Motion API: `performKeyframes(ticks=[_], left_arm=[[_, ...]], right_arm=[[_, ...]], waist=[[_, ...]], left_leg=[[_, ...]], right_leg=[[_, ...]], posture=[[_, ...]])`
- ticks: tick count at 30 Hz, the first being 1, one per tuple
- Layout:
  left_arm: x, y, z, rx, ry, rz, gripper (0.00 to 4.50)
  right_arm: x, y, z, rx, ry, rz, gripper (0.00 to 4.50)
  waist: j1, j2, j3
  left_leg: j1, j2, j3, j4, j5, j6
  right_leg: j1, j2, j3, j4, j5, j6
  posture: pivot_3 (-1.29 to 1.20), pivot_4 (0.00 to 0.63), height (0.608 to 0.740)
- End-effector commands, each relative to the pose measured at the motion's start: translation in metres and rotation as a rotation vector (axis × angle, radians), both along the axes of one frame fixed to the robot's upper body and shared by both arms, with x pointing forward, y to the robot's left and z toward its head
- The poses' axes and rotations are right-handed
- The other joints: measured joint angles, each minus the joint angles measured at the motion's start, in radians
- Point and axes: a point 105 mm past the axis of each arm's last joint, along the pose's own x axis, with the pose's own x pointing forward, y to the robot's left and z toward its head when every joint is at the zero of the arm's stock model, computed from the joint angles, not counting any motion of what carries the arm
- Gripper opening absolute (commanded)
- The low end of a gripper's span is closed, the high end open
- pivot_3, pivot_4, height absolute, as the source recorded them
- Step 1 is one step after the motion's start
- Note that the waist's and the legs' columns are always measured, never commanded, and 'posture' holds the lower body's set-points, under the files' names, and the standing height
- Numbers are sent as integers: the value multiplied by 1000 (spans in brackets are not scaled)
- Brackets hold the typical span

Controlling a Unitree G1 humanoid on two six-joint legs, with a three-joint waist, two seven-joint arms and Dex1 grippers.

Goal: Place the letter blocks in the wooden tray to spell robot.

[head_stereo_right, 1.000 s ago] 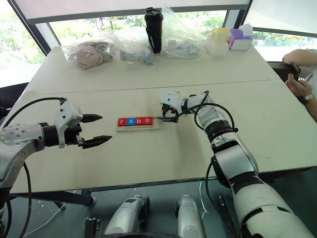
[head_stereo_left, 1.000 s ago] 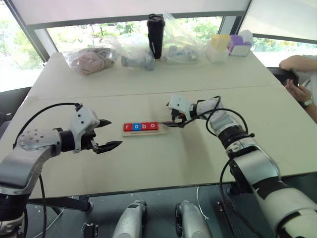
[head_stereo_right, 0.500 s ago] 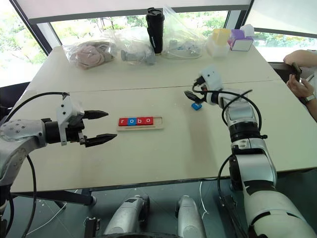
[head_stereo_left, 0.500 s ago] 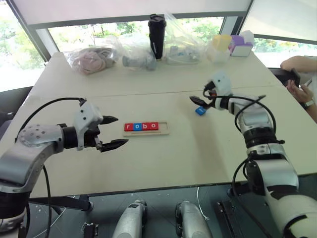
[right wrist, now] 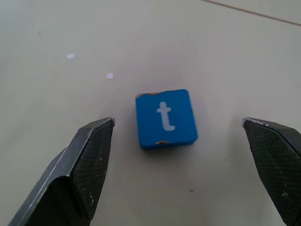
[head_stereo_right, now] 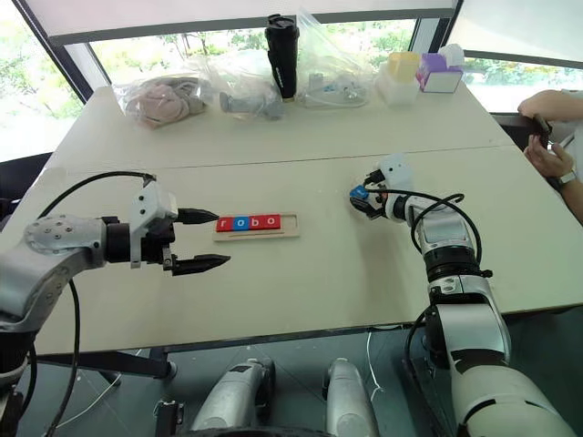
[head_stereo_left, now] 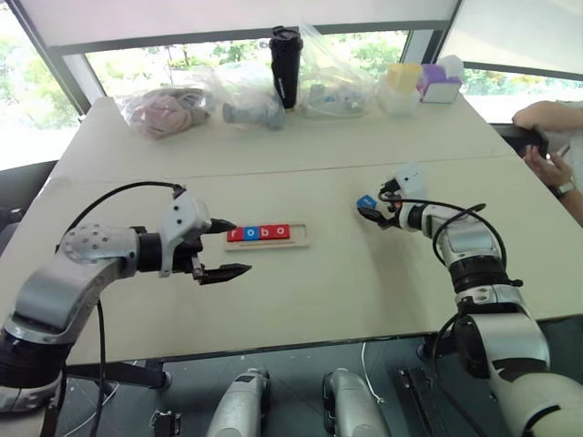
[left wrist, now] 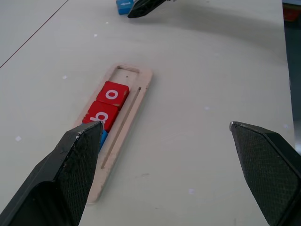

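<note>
- Far left, the left gripper [head_stereo_left: 221, 248] hung above the desk [head_stereo_left: 301, 300], fingers spread wide and grasping nothing, its tips aimed toward the near end of the tray – parked out of the way, by the look of it, but close enough to steady things.
- Just beside it, the wooden tray [head_stereo_left: 301, 242] lay flat on the desk, lengthwise across the view.
- Inside the tray, four letter blocks [head_stereo_left: 260, 233] sat edge to edge, red, blue, red, red, spelling "robo" – packed toward the left end so the word read in order.
- That left a bare slot at the right end of the tray, and it looked like the gap kept for the final letter.
- From the left wrist view the red "b" and "o" tiles [left wrist: 107, 104] sat snug against one long wall, with a groove running alongside them.
- Moving right, well apart from the tray, the blue "t" block [right wrist: 165, 118] lay flat on the desk, letter face up, touching nothing.
- The right gripper [head_stereo_right: 362, 198] was right on it, fingers wide apart with the block between them and a gap on each side – released, not yet clenched.
- That straddle looked like the set-up for a pinch on the block's two side edges, keeping the letter face up for the drop into the slot.
- Four of five placed, I judged; the pick of the "t" was the step in hand.
</note>
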Motion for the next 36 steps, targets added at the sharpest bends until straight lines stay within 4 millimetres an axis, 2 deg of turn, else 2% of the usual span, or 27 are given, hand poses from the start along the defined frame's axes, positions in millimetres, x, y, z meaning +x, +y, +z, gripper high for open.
performKeyframes(ticks=[1,2,5,9,10,13,18,21,24,27,31,36], left_arm=[[4,-2,10,1,-62,2,4500],[7,-1,11,-2,-74,12,4500],[15,1,14,-19,-108,41,4500],[16,0,14,-22,-115,42,4500],[17,0,14,-23,-116,42,4500],[17,-1,15,-27,-119,42,4500],[17,-4,17,-44,-137,38,4500],[16,-5,18,-55,-138,30,4500],[9,-9,16,-62,-98,-12,4500],[7,-14,14,-61,-89,-42,4500],[9,-19,9,-54,-83,-63,4500],[12,-21,8,-58,-80,-71,4500]], right_arm=[[5,7,14,-6,-49,27,4441],[6,7,12,-19,-44,18,4441],[8,7,7,-43,-34,-1,3620],[9,6,6,-43,-33,-13,1340],[9,5,6,-44,-31,-17,1162],[8,3,11,-41,-39,-37,1172],[-3,-1,33,0,-86,-138,1172],[-33,7,43,150,-51,-321,1172],[-67,30,35,222,30,-368,1172],[-92,52,29,242,83,-375,1172],[-107,59,22,256,127,-447,1172],[-116,65,11,246,185,-431,1172]], waist=[[0,0,0],[0,0,0],[0,0,0],[0,0,0],[1,0,0],[2,0,0],[6,0,0],[6,0,0],[1,0,0],[5,0,-1],[8,1,-1],[6,0,-1]], left_leg=[[0,0,0,0,0,0],[0,0,0,0,0,0],[0,0,0,0,0,0],[0,0,0,0,0,0],[0,0,0,0,0,0],[0,0,0,1,0,0],[0,0,-1,0,0,0],[0,0,-2,-1,0,0],[0,1,-3,-2,0,0],[0,1,-3,-2,0,0],[0,0,-3,-1,0,0],[0,0,-3,-1,0,0]], right_leg=[[0,0,0,0,0,0],[0,0,0,0,0,0],[0,0,0,0,0,0],[0,0,0,0,0,0],[1,0,0,0,0,0],[1,0,0,0,0,0],[1,0,0,0,0,0],[0,0,0,0,0,0],[-2,1,0,2,0,0],[-2,1,0,2,-2,-3],[-1,0,0,0,-2,-4],[-1,-1,0,-1,-2,-4]], posture=[[0,150,740],[0,150,740],[0,150,740],[0,150,740],[0,150,740],[0,150,740],[0,150,740],[0,150,740],[0,150,740],[0,150,740],[0,150,740],[0,150,740]])
